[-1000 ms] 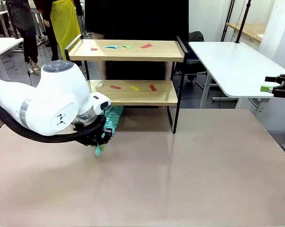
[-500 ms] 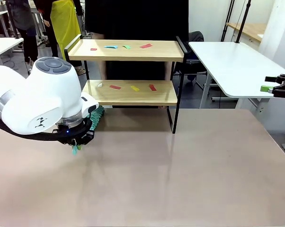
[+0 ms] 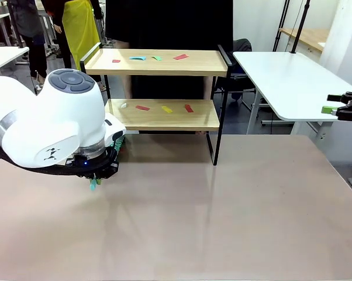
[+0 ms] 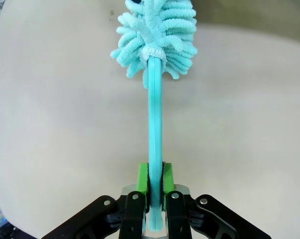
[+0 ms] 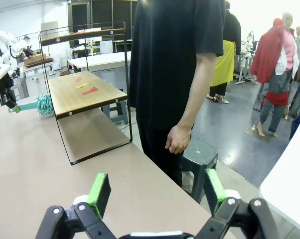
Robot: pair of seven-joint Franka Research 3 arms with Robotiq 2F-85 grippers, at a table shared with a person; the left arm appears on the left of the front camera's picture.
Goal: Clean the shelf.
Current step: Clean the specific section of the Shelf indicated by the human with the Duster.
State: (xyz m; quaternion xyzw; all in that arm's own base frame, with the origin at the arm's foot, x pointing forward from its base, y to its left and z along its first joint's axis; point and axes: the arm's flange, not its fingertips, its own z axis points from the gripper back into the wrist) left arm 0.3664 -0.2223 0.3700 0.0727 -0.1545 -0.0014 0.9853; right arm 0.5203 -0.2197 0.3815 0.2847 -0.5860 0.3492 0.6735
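We're scanning for writing and nothing readable turns up: the small dark emblem on the left arm is too tiny for us to make out, and the coloured scraps on the shelf show no legible print

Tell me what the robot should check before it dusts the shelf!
1. Left gripper shut on duster handle: ok.
2. Fluffy head pointing away from that gripper: ok.
3. Right gripper open, off at the side: ok.
4. Person's hand apart from shelf: ok.
5. Shelf clean: not ok, coloured scraps lie on both boards.
6. Duster lifted off the table: cannot tell.
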